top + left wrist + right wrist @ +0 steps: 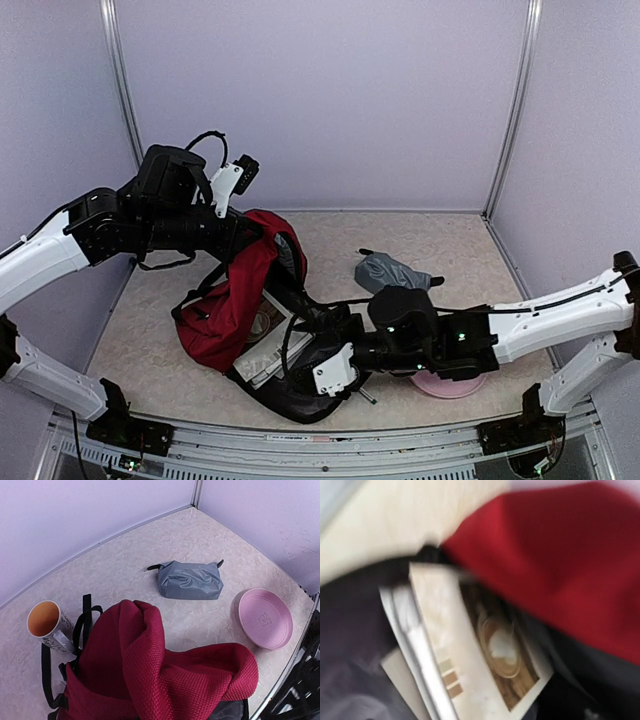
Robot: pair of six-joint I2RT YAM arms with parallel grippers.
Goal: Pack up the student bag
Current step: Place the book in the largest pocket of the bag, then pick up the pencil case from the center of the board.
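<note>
The student bag (pixel 235 300), dark red with a black lining, lies open left of centre. My left gripper (pixel 250 228) is shut on its red top flap and holds it up; in the left wrist view the bunched red fabric (pixel 150 670) covers the fingers. A book (pixel 268 345) with a coffee-cup cover lies inside the opening, on other white-edged books or papers (pixel 410 625). My right gripper (pixel 318 325) sits low at the bag's mouth just right of the book, open and holding nothing. Its wrist view is blurred and shows the book (pixel 485 645) under the red flap (pixel 570 545), with no fingers in frame.
A small grey pouch (pixel 390 272) lies behind the right arm, also in the left wrist view (pixel 190 580). A pink plate (pixel 265 618) sits near the front right, mostly under the right arm (pixel 455 386). A mug (pixel 47 622) stands by the bag's black straps. Walls enclose three sides.
</note>
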